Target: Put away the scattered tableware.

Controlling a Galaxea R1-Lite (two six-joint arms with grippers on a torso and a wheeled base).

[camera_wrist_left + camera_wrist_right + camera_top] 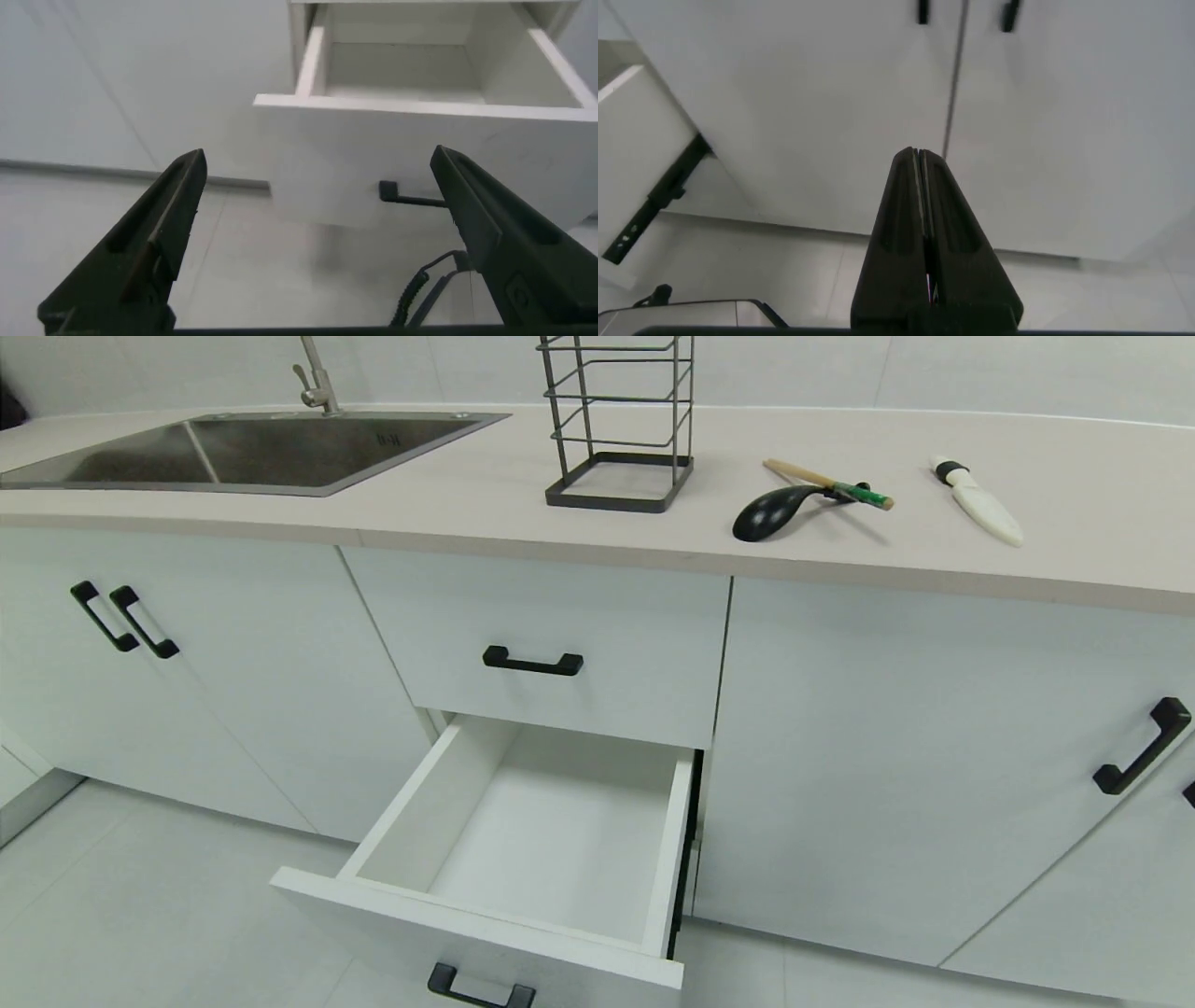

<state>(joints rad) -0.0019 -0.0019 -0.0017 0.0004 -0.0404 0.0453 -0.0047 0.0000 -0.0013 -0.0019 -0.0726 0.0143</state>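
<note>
**Left claw wide open, right claw closed, both holding nothing; tableware on the counter**

The left gripper [318, 157] has its two black fingers [149, 243] spread wide. Nothing is between them and they touch nothing. It faces the front panel of the open drawer [420, 103], low down, with the drawer handle [409, 195] showing between the fingers.

The right gripper [918, 159] has its fingers pressed flat together with no gap and nothing clamped. It points at white cabinet doors [831, 112], where two black handles [922, 10] sit either side of the door seam.

In the head view the lower drawer [667, 859] is pulled out below the closed upper drawer [551, 635], under the counter [467, 513].

On the counter:
- The black spoon [773, 512] lies near the front edge, just right of the wire rack [620, 429], with its bowl toward the front.
- The wooden chopsticks [826, 483] lie across the spoon's handle end, touching it.
- The white knife [978, 510], with a black band near its far end, lies farther toward the counter's right end, apart from the spoon and chopsticks.
- The sink [252, 448] and its faucet [316, 378] are at the back-left corner.
</note>
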